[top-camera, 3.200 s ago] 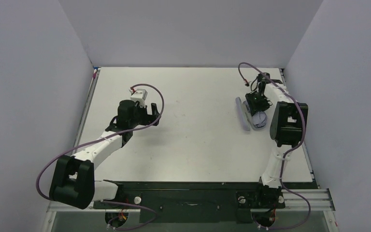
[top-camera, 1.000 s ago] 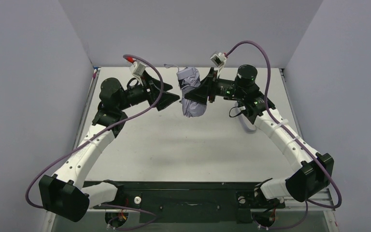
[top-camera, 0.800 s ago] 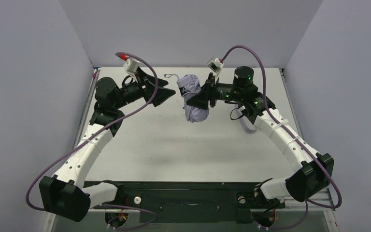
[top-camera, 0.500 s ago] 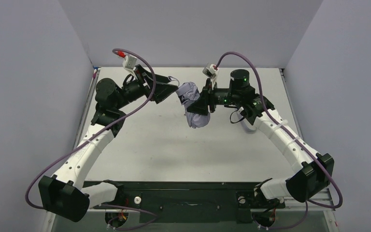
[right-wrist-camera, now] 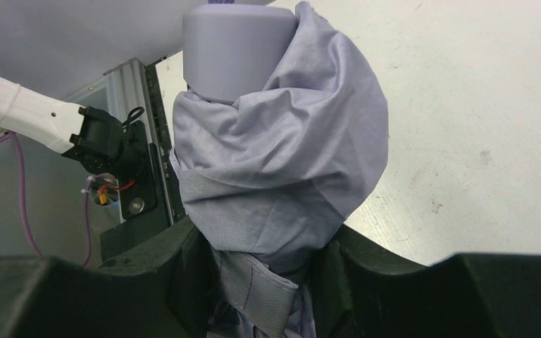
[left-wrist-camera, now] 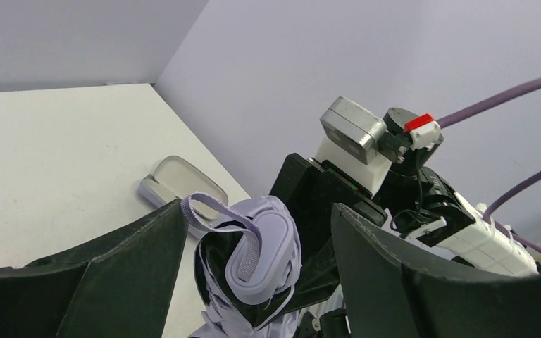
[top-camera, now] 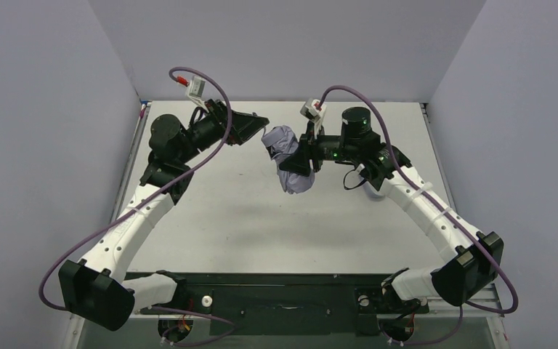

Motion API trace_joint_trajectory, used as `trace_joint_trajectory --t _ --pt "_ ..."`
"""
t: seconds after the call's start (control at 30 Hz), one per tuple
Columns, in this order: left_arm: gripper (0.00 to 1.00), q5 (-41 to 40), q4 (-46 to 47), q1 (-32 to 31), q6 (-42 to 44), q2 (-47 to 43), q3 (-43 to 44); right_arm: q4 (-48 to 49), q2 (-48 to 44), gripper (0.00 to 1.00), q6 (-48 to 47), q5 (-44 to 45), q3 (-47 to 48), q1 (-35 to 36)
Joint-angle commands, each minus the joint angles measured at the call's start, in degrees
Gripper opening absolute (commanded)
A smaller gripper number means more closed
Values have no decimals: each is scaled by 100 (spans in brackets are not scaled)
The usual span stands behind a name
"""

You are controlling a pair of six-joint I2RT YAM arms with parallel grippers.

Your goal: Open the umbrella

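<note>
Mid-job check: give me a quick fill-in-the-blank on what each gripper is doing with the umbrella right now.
The right gripper is shut on the bunched fabric of the ___.
The left gripper has its jaws ___.
In the left wrist view, the lavender handle shows ___ that gripper's two fingers.
Missing words: umbrella; open; between.

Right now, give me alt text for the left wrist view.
The folded umbrella, lavender handle and wrist loop foremost, is framed by the open left gripper and held by the right gripper. Behind, an open case lies on the table.
</note>
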Motion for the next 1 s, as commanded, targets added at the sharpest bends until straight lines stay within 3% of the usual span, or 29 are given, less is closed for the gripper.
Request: trace_joint_trajectory --t 0.0,0.13,0.27,0.37,0.63,0.97 --pt "70 -476 -391 -49 -113 -12 164 297 -304 0 -274 359 357 125" --pt "61 -618 -653 -43 -257 13 83 202 -304 0 -465 681 365 241" --pt "33 -592 -412 -3 -401 -11 19 51 -280 0 -590 762 341 286" --pt "2 -597 -125 88 -493 -78 -21 -103 -277 0 -851 801 271 289" --pt "0 -1100 -180 835 -350 -154 281 -564 -281 0 -1300 766 -3 262" --pt "0 -1048 74 1537 -387 -85 599 -1324 -36 0 -1919 669 -186 150"
